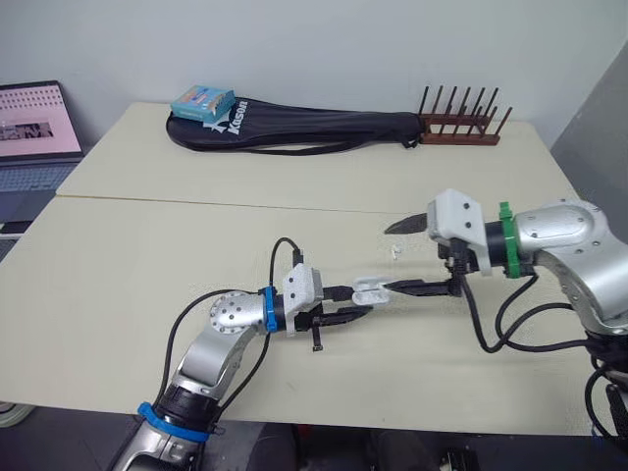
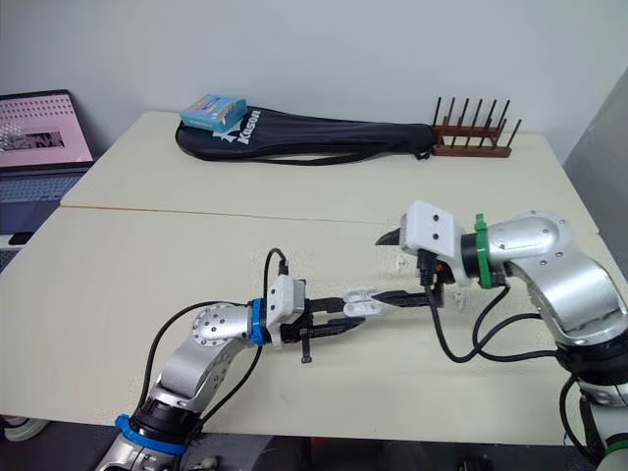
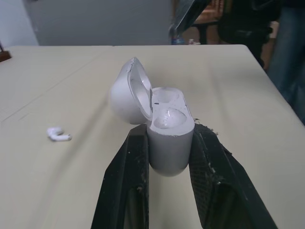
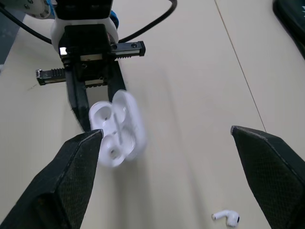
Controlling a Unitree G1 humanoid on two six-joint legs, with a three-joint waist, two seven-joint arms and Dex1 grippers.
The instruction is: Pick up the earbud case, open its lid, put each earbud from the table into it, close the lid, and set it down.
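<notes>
The earbud case (image 4: pixel 116 126) smears in my right wrist view, so I cannot tell whether its wells are filled, and its flanks are covered by the jaws of the left gripper (image 3: pixel 169 133). From the head camera the loose earbud (image 1: pixel 396 251) is too small for me to tell how it lies, and the laptop (image 1: pixel 34 128) is cut off at the picture's edge

1. Left arm (image 1: pixel 221 339) reaches forward from the near edge, left gripper (image 3: pixel 169 143) clamped around the earbud case (image 3: pixel 167 119).
2. Right arm (image 1: pixel 564 240) extends in from the right, right gripper (image 4: pixel 165 131) fingers spread wide.
</notes>
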